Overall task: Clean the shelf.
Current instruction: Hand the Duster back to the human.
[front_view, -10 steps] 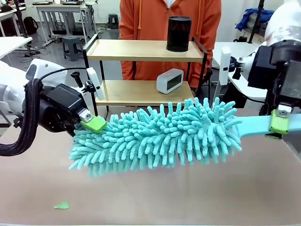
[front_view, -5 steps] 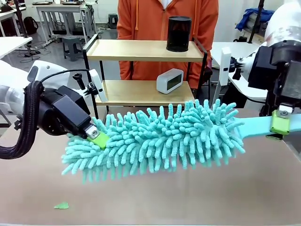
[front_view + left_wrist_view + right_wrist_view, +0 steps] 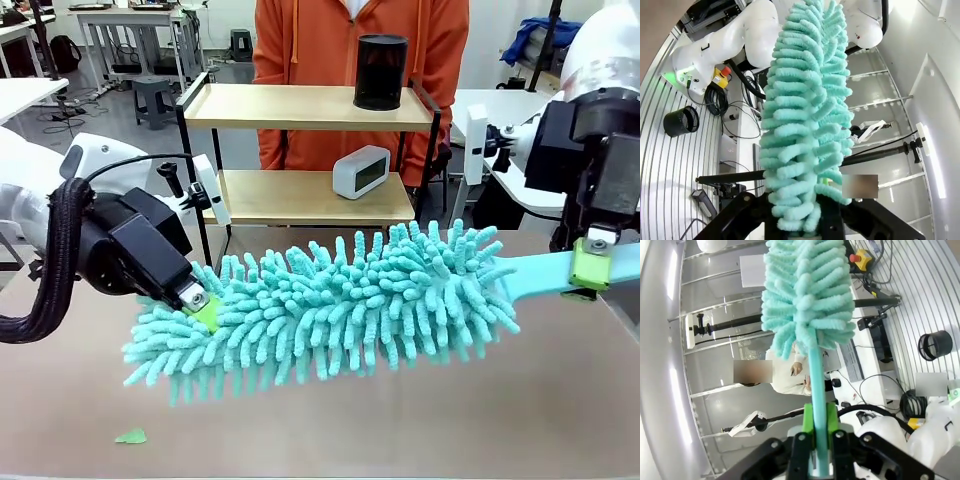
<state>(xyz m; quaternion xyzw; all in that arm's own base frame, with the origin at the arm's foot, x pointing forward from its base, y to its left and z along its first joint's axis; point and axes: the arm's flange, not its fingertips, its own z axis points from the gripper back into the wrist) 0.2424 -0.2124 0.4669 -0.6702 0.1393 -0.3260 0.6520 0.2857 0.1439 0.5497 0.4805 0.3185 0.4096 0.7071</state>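
You are looking at the left end effector (image 3: pixel 200 305) pinching the fluffy tip of the teal duster (image 3: pixel 340 300) at the left of the front frame, its green pads buried in the fibres. The right end effector (image 3: pixel 590 268) is sitting at the right edge, clamped on the duster's pale teal handle (image 3: pixel 540 272) (the right wrist view is showing the handle running straight up between the green pads (image 3: pixel 807 421)). The duster is hanging across the middle of the frame above the brown counter (image 3: pixel 420 420), stretched between the two arms. The shelf (image 3: pixel 310 150) is standing in the upper centre, behind the duster, with a black cylinder (image 3: pixel 381 71) on its top board and a small white clock (image 3: pixel 360 171) on its lower board. A person in an orange hoodie (image 3: pixel 300 45) is standing just behind it.
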